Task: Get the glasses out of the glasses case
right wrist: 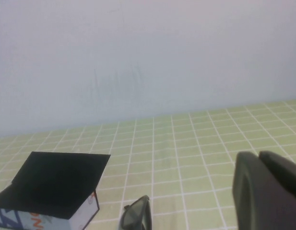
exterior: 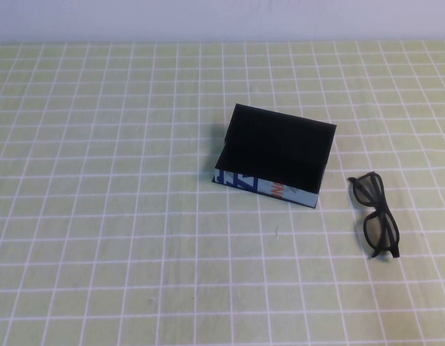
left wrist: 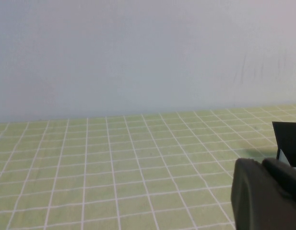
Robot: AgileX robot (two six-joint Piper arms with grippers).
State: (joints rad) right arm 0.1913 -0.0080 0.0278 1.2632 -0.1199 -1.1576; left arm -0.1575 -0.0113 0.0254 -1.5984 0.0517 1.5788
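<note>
The glasses case (exterior: pixel 274 153) stands mid-table, its black flap lid slanting up toward the back and its light blue printed front toward me. The black glasses (exterior: pixel 376 215) lie on the cloth to the right of the case, outside it and a little apart. Neither gripper shows in the high view. My left gripper (left wrist: pixel 264 162) is shut and empty, low over the cloth to the left of the case (left wrist: pixel 289 142). My right gripper (right wrist: pixel 259 155) is shut and empty, on the right side, back from the case (right wrist: pixel 52 184) and the glasses (right wrist: pixel 137 216).
A green cloth with a white grid (exterior: pixel 107 216) covers the table. A plain pale wall (exterior: pixel 222 18) rises behind its far edge.
</note>
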